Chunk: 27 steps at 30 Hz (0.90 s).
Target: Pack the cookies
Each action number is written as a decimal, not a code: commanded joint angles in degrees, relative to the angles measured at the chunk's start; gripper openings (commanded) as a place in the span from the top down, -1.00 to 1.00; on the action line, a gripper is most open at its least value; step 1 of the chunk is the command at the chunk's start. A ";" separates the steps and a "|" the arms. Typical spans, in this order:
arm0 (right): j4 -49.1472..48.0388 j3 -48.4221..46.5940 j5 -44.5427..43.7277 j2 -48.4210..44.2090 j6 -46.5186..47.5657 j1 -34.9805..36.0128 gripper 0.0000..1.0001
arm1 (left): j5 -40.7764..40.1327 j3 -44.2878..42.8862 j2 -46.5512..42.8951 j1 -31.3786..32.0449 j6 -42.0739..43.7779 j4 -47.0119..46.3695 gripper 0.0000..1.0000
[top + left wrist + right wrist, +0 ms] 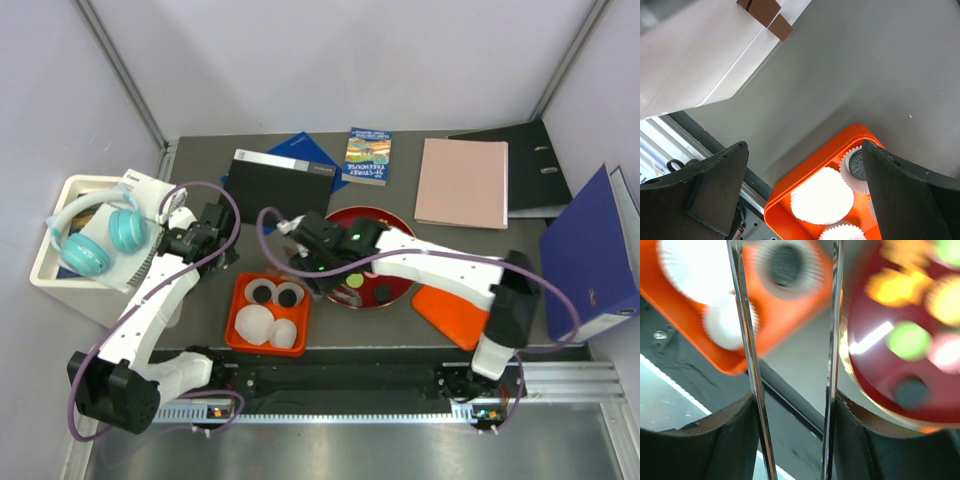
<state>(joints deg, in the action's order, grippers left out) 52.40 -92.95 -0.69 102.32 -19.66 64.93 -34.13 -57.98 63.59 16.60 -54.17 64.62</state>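
Observation:
The cookies lie on a red plate (400, 228); a green one (355, 281) and a black one (383, 293) show beside my right arm. In the right wrist view, blurred, I see green (909, 340), black (910, 392), yellow and pink discs. The orange tray (237, 318) holds white paper cups; two far cups each hold a black cookie (263, 292). My right gripper (312, 268), with long metal blades, is open and empty (787, 315) over the gap between tray and plate. My left gripper (205, 225) is open and empty (802, 150) above the tray's left corner (805, 185).
A white box (60, 265) with teal headphones (100, 235) stands at the left. Books, a pink folder (462, 182), a black binder and a blue binder (590, 255) lie along the back and right. An orange lid (450, 305) lies right of the plate.

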 commanded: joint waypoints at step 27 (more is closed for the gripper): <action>3.14 31.86 -14.08 -25.24 -9.25 -19.57 0.04 | 7.67 2.16 2.15 0.36 4.25 -5.03 -0.98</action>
<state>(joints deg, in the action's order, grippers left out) 55.96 -62.37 -12.95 79.66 -27.16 46.61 -26.81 -56.62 65.89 16.75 -50.59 61.49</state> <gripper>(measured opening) 0.476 0.990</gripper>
